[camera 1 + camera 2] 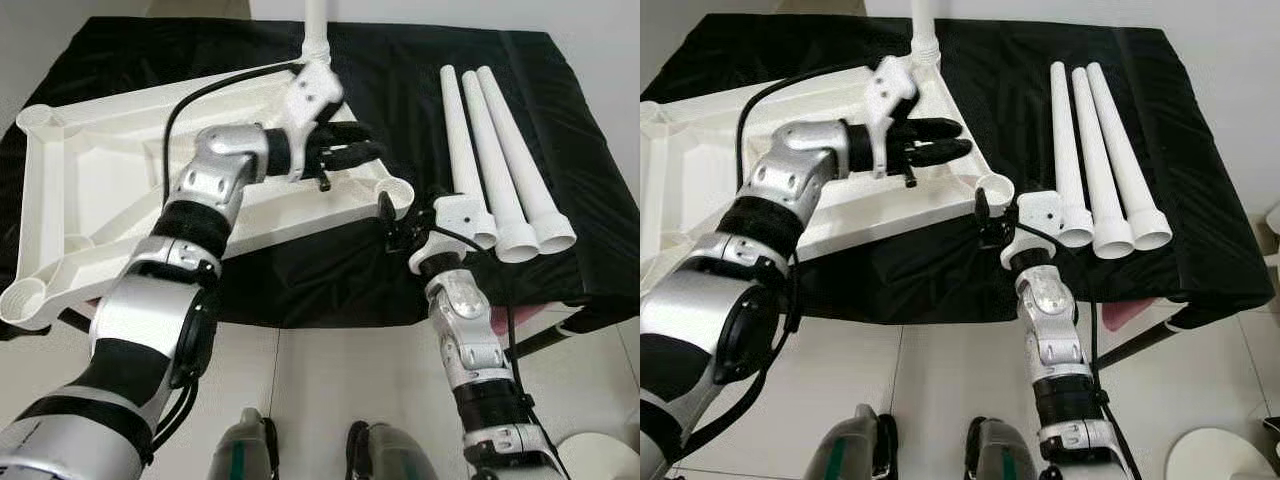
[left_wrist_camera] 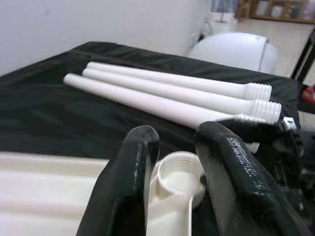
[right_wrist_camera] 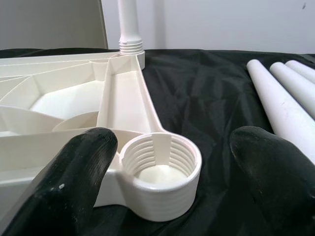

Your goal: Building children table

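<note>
We see the white plastic tabletop [image 1: 120,170] lying upside down on the worktop draped in black cloth [image 1: 420,80], with one white leg [image 1: 316,25] already standing upright in its far corner socket. Our left pincer [image 1: 352,148] hovers above the tabletop's right-hand edge, its fingers [image 2: 123,191] slightly parted and grasping nothing. Just below and beyond it sits the threaded round socket [image 3: 160,172] at the near corner. Our right pincer [image 1: 985,222] is spread wide, one finger on each side of that socket, gripping nothing. Beside the right pincer, on the side away from the tabletop, three loose white tapered plastic legs [image 1: 505,150] lie side by side on the cloth.
</note>
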`<state>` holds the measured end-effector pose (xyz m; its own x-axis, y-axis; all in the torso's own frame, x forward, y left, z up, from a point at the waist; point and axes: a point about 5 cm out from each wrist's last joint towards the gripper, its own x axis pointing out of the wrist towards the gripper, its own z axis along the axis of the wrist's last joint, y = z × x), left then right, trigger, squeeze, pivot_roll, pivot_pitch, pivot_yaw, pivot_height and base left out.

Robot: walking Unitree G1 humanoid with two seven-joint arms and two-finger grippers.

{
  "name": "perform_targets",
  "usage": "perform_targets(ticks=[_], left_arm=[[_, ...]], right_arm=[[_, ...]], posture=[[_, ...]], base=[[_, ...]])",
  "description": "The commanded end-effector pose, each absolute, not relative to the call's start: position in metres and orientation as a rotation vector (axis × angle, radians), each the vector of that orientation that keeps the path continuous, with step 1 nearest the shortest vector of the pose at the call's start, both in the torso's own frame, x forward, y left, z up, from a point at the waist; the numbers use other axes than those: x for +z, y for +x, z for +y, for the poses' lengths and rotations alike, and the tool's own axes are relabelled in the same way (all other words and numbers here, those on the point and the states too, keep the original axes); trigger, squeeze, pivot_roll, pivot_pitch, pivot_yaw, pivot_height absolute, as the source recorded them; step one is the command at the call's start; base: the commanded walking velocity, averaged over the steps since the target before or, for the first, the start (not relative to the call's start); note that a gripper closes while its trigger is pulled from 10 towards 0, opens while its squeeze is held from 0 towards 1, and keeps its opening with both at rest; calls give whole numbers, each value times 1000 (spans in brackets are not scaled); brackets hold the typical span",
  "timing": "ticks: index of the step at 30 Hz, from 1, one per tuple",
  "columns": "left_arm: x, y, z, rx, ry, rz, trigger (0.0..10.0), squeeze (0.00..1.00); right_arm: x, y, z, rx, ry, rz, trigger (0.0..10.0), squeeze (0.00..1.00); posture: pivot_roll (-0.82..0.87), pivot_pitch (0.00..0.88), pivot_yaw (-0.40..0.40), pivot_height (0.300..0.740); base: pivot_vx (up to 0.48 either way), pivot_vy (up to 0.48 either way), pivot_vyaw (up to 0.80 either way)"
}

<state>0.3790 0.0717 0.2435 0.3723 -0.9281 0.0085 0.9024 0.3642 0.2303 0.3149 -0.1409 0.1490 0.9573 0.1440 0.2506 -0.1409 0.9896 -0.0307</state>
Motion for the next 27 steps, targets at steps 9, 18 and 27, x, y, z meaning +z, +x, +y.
perform_targets(ticks=[9,18,27], left_arm=[[225,388,119,-468,-63,-208,10000,0],[205,378,139,-274,-189,-231,10000,0],[201,366,155,-188,-177,-267,10000,0]], right_arm=[[150,332,-148,52,3,-242,10000,0],[153,342,-153,35,-3,-228,10000,0],[154,347,-152,39,-8,-246,10000,0]], posture=[[38,0,-12,740],[34,0,-35,740],[35,0,-38,740]], base=[[0,0,0],[0,0,0],[0,0,0]])
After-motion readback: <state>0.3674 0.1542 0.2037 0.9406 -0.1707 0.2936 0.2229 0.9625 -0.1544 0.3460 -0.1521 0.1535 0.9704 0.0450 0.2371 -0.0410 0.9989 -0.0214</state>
